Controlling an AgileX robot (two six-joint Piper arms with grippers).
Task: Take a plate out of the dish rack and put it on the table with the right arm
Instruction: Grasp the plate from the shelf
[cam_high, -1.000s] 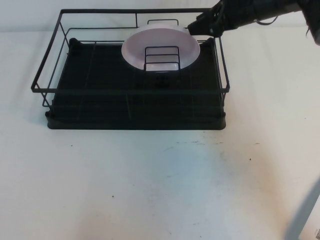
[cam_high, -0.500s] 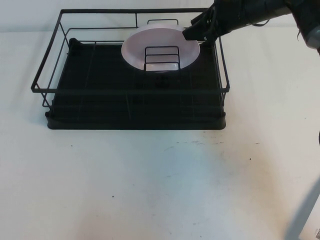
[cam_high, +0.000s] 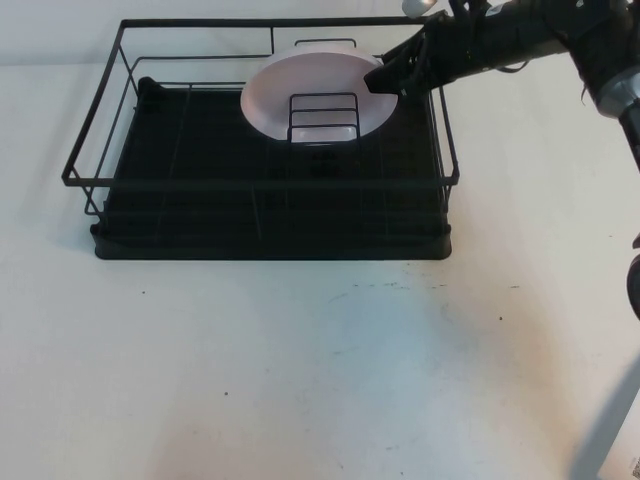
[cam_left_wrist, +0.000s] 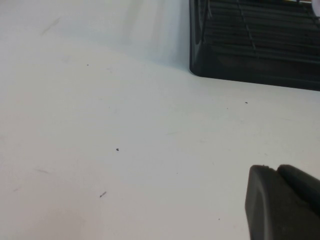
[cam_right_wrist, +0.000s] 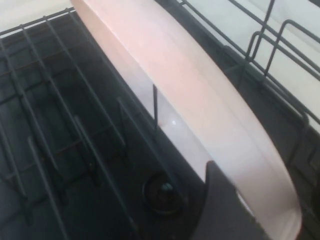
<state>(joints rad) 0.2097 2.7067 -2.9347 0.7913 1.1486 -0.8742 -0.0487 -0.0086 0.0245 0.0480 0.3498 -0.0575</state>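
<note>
the plate (cam_high: 300, 85) stands on edge in the divider holder (cam_high: 323, 117) at the upper centre of the dish rack (cam_high: 270, 215). the right pincer (cam_high: 385, 80) meets its right rim; whether it grips i cannot tell. the left pincer (cam_left_wrist: 282, 202) hovers over the white surface (cam_high: 320, 370), its opening also unclear.

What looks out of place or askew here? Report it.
Nothing stands out. The plate stands on edge in the dish rack, leaning in its wire divider, as expected. The right tool is at the plate's rim; the left tool sits low over the table, which has only small specks.
</note>
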